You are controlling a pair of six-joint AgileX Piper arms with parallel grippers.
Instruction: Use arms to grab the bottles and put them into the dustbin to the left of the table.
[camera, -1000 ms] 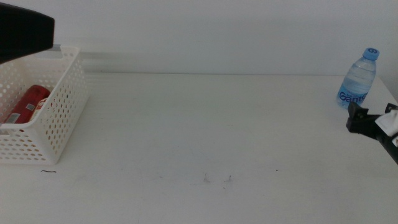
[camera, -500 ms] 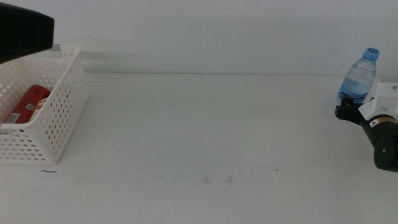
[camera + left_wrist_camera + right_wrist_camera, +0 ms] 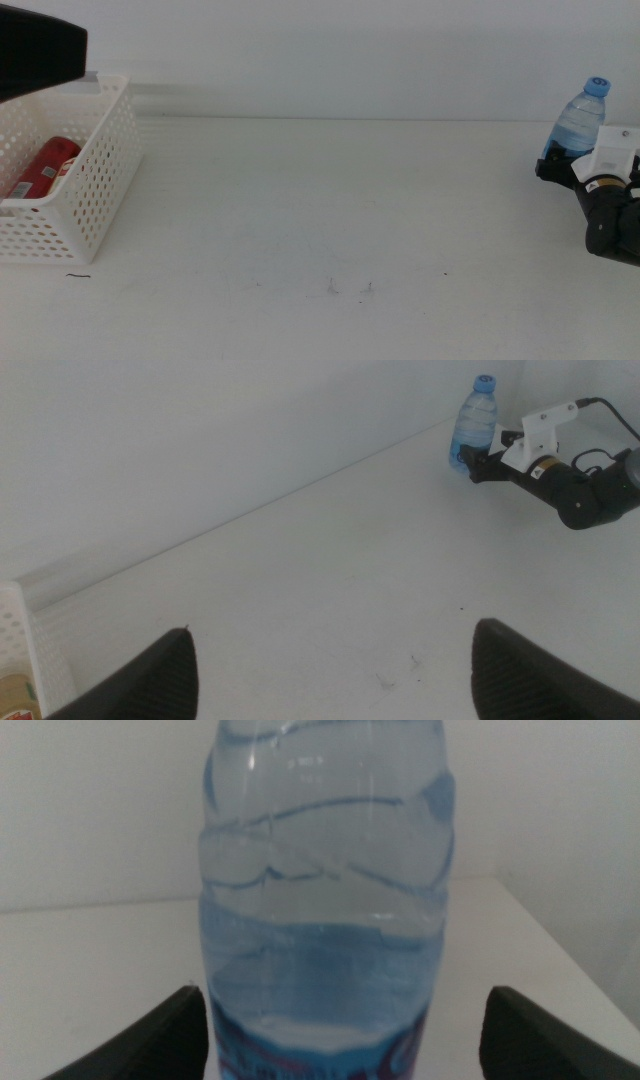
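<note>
Right gripper [image 3: 340, 1050] spread wide, jaws flanking the upright water bottle [image 3: 328, 880] at the table [image 3: 320, 220] far right corner, not yet clamped. Best closed low on the label, squarely centred. Left gripper [image 3: 330, 680] unclenched, high in front of the dustbin [image 3: 95, 190].

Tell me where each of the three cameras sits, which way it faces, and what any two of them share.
Middle view: forward and down over the table; dustbin at left, right gripper at the water bottle.
Left wrist view: high on the left arm, looking across the table; left gripper open, its jaws rising at the bottom.
Right wrist view: close in front of the bottle, which fills the picture between the open jaws.
Shared: all three show the water bottle; middle and left wrist views both show the right arm.
</note>
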